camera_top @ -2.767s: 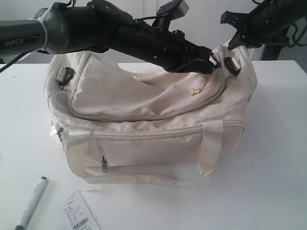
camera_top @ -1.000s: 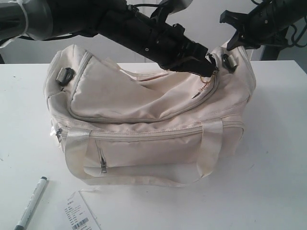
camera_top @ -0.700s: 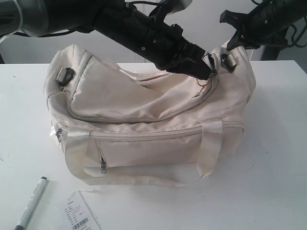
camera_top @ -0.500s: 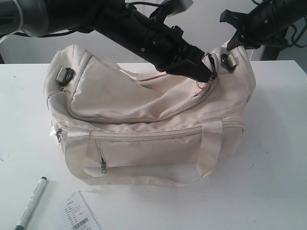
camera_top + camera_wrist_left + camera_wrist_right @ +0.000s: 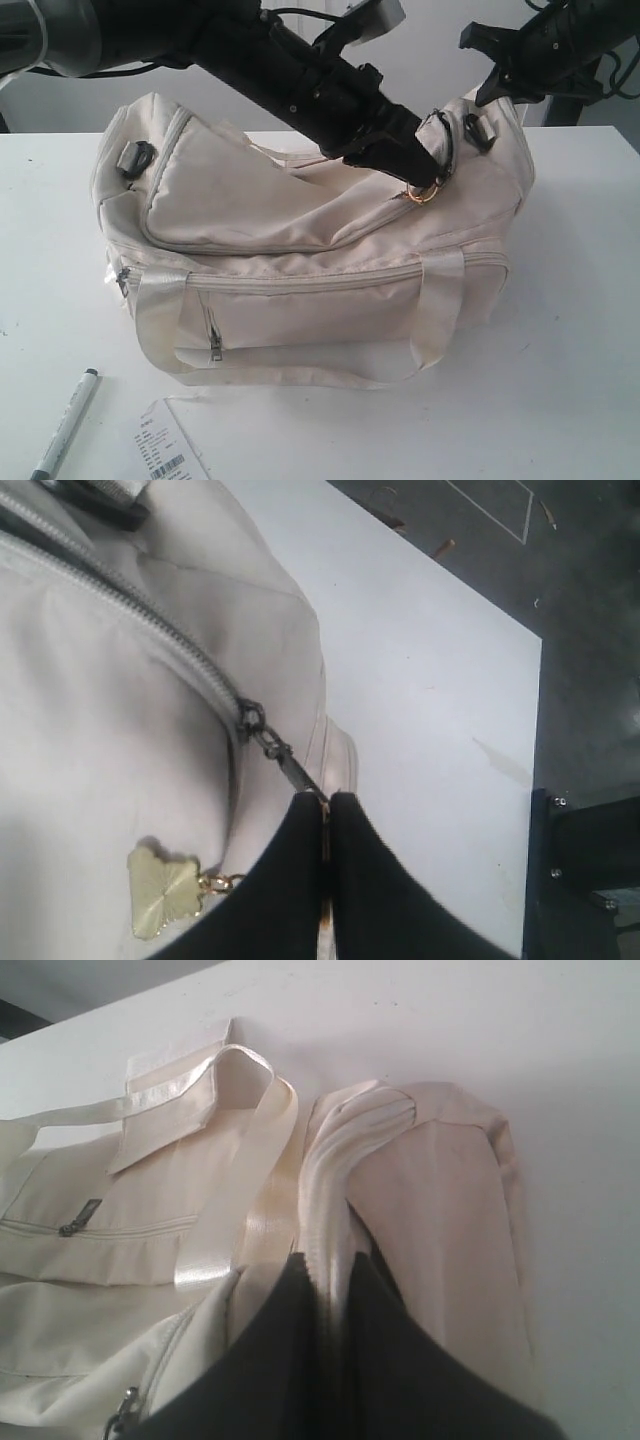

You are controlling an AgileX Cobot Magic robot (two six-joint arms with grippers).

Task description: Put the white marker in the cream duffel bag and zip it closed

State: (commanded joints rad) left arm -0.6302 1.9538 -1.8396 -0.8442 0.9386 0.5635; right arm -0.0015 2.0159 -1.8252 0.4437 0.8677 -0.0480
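Found white marker (image 5: 65, 425) on table (image 5: 580, 380) at near left, beside paper tag (image 5: 165, 450), outside cream duffel bag (image 5: 300, 270). Cannot see into bag. Noted left end effector (image 5: 325, 815) clamped on zipper pull (image 5: 285, 760), with gold ring (image 5: 422, 192) now hanging clear beneath, unlike before. Farther back, noted right end effector (image 5: 335, 1270) pinching bag's end fabric.

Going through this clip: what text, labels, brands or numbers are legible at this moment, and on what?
Nothing can be quoted; no text reads clearly.
paper tag: a barcode and several lines of print, too small to read.
white marker: any print on the barrel is too small to read.
cream duffel bag: no lettering or brand visible in any view.
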